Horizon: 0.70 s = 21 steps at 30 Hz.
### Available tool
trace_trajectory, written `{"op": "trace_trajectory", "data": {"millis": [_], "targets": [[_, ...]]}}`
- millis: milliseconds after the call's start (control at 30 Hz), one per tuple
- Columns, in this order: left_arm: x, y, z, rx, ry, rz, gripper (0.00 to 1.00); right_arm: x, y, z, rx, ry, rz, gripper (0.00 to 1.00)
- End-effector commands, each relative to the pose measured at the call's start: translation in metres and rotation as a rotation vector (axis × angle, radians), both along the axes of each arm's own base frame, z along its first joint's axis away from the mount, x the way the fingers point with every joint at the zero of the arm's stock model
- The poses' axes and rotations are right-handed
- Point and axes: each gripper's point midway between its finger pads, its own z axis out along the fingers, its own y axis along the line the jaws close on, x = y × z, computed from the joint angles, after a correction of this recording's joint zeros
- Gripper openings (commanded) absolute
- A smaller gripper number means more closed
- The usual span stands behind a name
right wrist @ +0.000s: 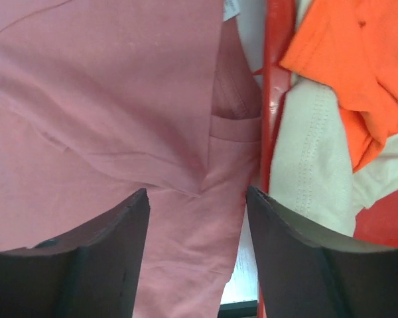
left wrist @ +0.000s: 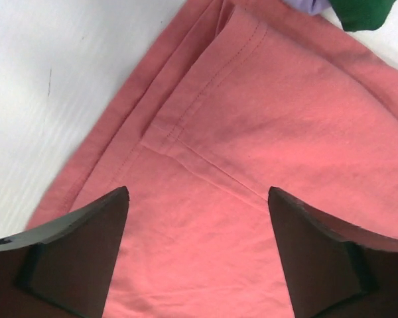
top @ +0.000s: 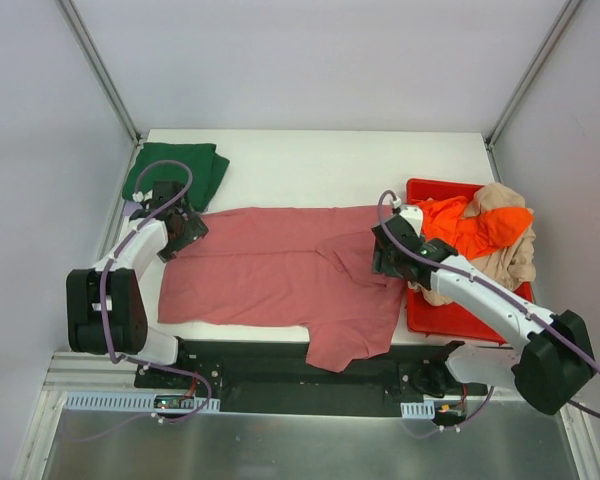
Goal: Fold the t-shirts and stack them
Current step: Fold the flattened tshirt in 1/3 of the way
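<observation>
rose tee (top: 280,270) — corner past table (top: 320,165) edge

Table (top: 310,160) — rose tee (top: 270,270), green tee (top: 180,170), bin (top: 426,320)

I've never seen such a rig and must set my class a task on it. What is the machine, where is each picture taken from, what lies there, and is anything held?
Two robot arms stand at the near edge of a white table, each ending in a two-finger gripper. The wide picture looks down from above and behind; the other two come from wrist cameras, so the dark wedges are each arm's own fingers. On it a rose-red t-shirt lies spread out. A dark green t-shirt lies at the far left corner. A red bin on the right holds an orange t-shirt and a beige t-shirt. The left gripper and right gripper are at the spread shirt's two ends, both open, holding nothing.
</observation>
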Motion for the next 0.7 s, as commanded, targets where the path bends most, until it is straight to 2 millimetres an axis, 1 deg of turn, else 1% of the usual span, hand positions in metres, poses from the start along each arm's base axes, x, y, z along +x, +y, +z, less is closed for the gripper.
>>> {"op": "trace_trajectory", "data": {"millis": [0,33,67,133,167,233,300,367,400,433,467,500,567,667], "targets": [[0.004,-0.008,0.031,-0.019,-0.062,-0.052,0.91,0.009,0.021,0.031,-0.028,-0.088,0.165,0.66],[0.004,-0.011,0.036,-0.030,-0.081,-0.060,0.93,0.010,0.034,0.037,-0.004,-0.109,0.230,0.69],[0.005,-0.014,0.041,-0.044,-0.099,-0.069,0.99,0.011,0.049,0.041,0.022,-0.132,0.313,0.70],[0.002,-0.018,0.049,-0.068,-0.129,-0.064,0.99,0.009,0.076,0.047,0.055,-0.166,0.460,0.70],[-0.001,-0.019,0.050,-0.079,-0.136,-0.060,0.99,0.007,0.087,0.047,0.060,-0.170,0.519,0.70],[-0.008,-0.021,0.048,-0.094,-0.139,-0.045,0.99,0.005,0.104,0.040,0.046,-0.147,0.600,0.69],[-0.018,-0.022,0.042,-0.108,-0.132,-0.019,0.99,0.004,0.120,0.027,0.025,-0.091,0.661,0.64],[-0.029,-0.026,0.033,-0.139,-0.119,0.003,0.99,0.007,0.130,0.012,-0.012,-0.033,0.683,0.58],[-0.037,-0.028,0.025,-0.152,-0.099,0.008,0.99,0.009,0.134,0.000,-0.036,0.013,0.693,0.54],[-0.043,-0.029,0.022,-0.158,-0.095,0.012,0.99,0.009,0.139,-0.009,-0.053,0.048,0.712,0.48],[-0.049,-0.028,0.016,-0.160,-0.085,0.020,0.99,0.012,0.142,-0.012,-0.066,0.066,0.716,0.47],[-0.054,-0.028,0.012,-0.161,-0.079,0.027,0.99,0.015,0.142,-0.019,-0.094,0.093,0.712,0.46],[-0.065,-0.026,0.003,-0.159,-0.065,0.049,0.99,0.022,0.142,-0.026,-0.140,0.117,0.706,0.45],[-0.079,-0.026,-0.008,-0.158,-0.049,0.070,0.99,0.024,0.139,-0.039,-0.191,0.164,0.711,0.41]]}}
